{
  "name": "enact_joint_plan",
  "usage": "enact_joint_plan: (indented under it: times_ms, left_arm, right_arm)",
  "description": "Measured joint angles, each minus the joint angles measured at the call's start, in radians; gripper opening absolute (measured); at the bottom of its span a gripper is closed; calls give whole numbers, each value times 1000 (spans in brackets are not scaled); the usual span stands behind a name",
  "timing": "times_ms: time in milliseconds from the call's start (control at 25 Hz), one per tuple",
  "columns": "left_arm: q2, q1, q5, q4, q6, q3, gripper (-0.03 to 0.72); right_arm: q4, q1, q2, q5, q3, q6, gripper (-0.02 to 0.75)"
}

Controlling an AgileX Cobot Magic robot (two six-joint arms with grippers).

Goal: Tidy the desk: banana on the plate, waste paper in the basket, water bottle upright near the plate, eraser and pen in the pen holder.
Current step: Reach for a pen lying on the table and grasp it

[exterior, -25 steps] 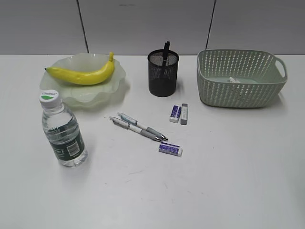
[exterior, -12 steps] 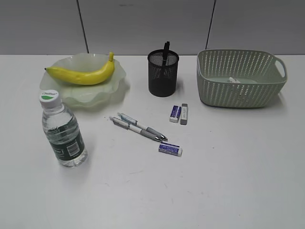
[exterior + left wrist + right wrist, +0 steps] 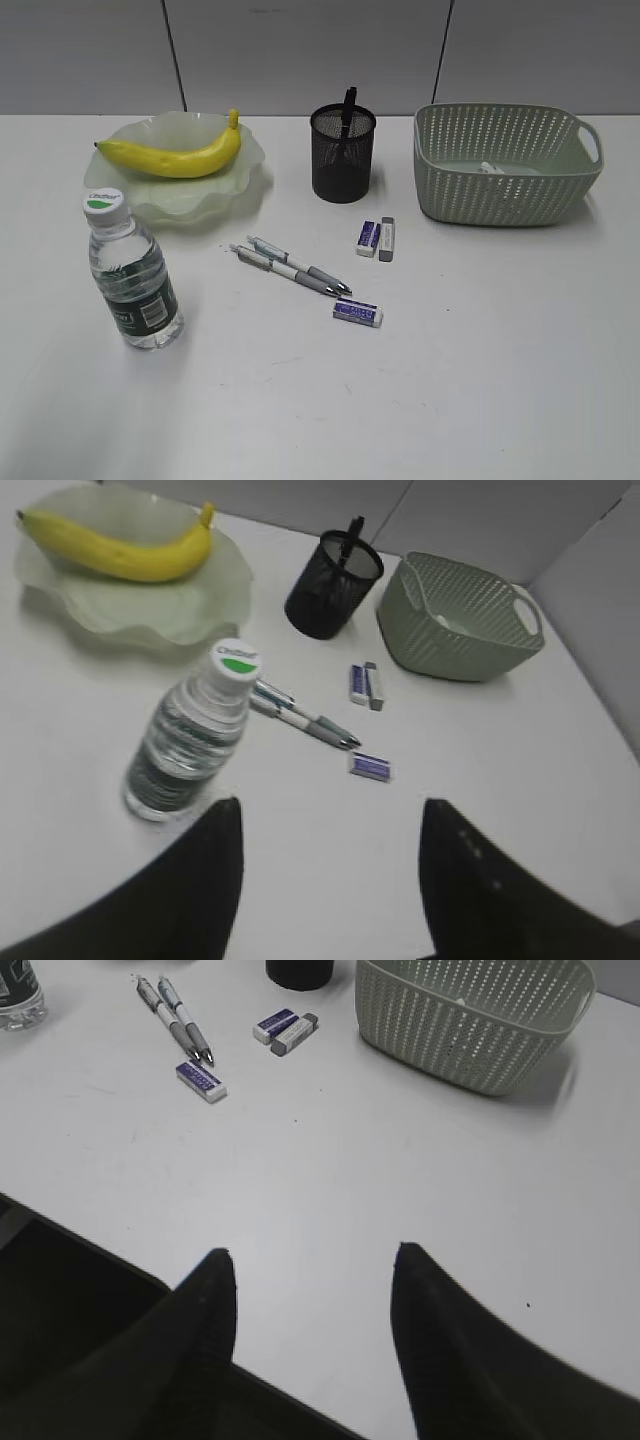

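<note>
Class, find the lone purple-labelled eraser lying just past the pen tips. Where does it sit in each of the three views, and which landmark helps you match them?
Exterior view: the lone eraser lies just right of centre.
Left wrist view: it lies right of centre.
Right wrist view: it lies upper left.
Shared landmark: the two pens, whose tips point toward it.

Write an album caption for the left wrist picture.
Open end effector above the desk: upright water bottle, banana on plate, two pens lying loose.
</note>
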Motion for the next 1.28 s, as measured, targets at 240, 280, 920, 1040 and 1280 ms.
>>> enact_joint_plan:
  times_ms: [240, 280, 920, 1040, 1280]
  left_arm:
    - [409, -21, -25, -224, 56, -111, 419]
    - [478, -36, -27, -234, 57, -136, 419]
    - [1165, -472, -214, -254, -268, -529, 415]
    - [1279, -476, -239, -259, -305, -588, 413]
    - [1422, -476, -367, -268, -451, -642, 397]
  right_arm:
    - [-1, 0, 0, -2, 0, -1, 407]
    - [-1, 0, 0, -2, 0, -1, 407]
    - [-1, 0, 0, -3, 0, -1, 407]
    - [-1, 0, 0, -3, 0, -1, 407]
    - [-1, 0, 0, -3, 0, -1, 407]
